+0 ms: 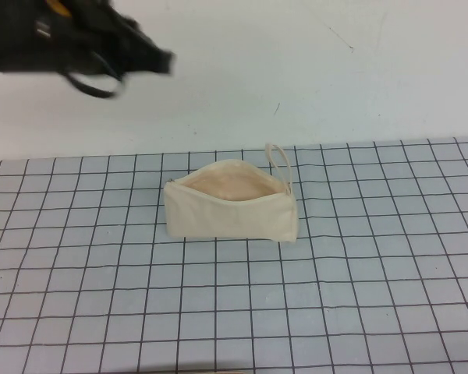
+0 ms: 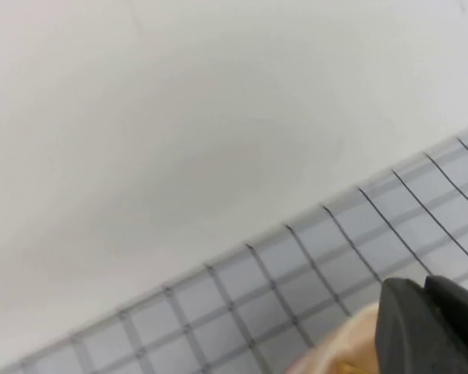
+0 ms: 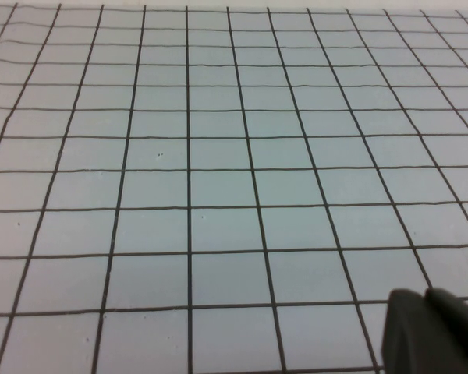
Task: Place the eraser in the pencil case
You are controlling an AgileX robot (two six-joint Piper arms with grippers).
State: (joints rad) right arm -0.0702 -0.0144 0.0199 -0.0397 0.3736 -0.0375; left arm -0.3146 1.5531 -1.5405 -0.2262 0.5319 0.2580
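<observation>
Mid-worktop (image 1: pixel 374 312) the floppy pencil case (image 1: pixel 230 214) gapes open, I can't spot the light little eraser (I'd pinch its sides), left hand (image 1: pixel 152 61) is high behind it, right hand (image 3: pixel 435 333) low over the grid, both shut and empty.

The pencil case (image 1: pixel 230 204) stands mid-mat, mouth open upward, its loop strap (image 1: pixel 279 164) rising at the right end. The left gripper (image 1: pixel 160 61) hangs high and back-left (well above the pouch), leaving the opening unblocked. The right gripper (image 3: pixel 435 331) sits over bare grid mat (image 1: pixel 374 273).
</observation>
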